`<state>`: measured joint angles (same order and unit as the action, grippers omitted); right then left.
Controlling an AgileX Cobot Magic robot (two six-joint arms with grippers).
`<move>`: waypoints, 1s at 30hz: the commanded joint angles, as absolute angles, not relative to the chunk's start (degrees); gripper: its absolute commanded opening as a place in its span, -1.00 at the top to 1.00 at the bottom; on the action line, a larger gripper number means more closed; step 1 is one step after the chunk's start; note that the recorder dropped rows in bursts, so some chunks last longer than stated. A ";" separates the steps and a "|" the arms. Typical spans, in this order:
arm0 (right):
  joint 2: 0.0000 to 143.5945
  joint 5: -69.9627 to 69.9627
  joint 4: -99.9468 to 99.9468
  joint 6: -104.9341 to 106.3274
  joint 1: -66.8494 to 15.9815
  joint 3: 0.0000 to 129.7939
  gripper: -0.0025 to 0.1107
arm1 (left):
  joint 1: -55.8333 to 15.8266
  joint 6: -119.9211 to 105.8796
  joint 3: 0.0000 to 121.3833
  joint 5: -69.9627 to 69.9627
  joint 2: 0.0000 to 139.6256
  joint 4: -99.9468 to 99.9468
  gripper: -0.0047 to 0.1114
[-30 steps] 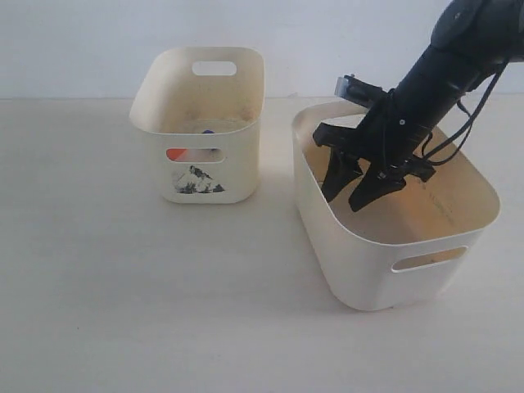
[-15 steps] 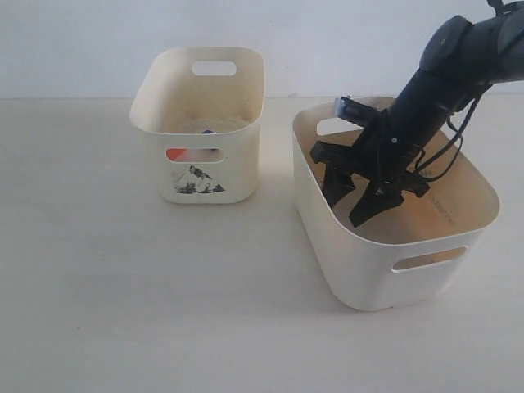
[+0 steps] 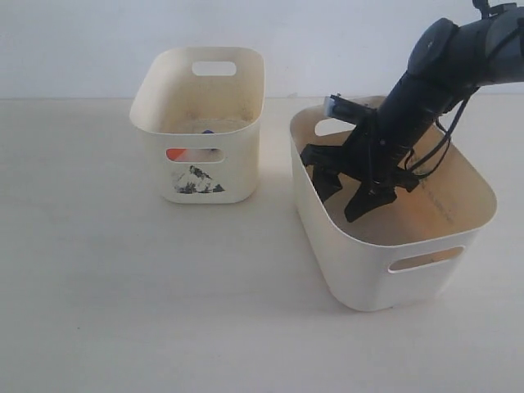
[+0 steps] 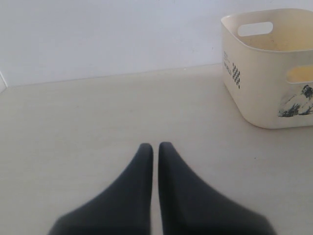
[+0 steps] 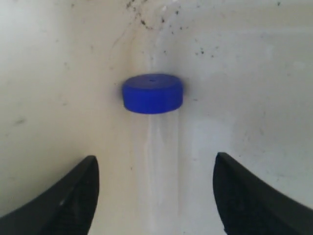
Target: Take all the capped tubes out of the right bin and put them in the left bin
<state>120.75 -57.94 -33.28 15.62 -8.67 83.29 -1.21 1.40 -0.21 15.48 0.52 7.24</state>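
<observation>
Our right tool point(image 3: 336, 205), spread wide, has sunk deeper into the big bin point(image 3: 360, 270), straddling a blue-capped tube point(image 5: 152, 93); grasp likely next.

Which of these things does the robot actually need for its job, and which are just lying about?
Needed: blue-capped tube, right bin, left bin, open right pincer.
Just there: table, shut left pincer over bare table.
</observation>
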 commanded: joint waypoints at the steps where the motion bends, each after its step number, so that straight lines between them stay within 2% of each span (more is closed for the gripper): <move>1: 120.62 -56.41 -32.96 15.29 -9.89 83.29 -0.16 | -1.14 2.06 0.00 14.94 0.42 6.60 0.84; 25: 124.15 -55.67 -26.44 6.78 -13.87 83.29 -0.16 | -1.14 2.06 0.00 14.94 0.42 6.60 0.84; 27: 124.60 -55.57 -25.31 5.76 -13.87 83.29 -0.11 | -1.14 2.06 0.00 14.94 0.42 6.60 0.84; 30: 125.24 -55.77 -24.56 5.08 -13.87 83.29 0.10 | -1.14 2.06 0.00 14.94 0.42 6.60 0.84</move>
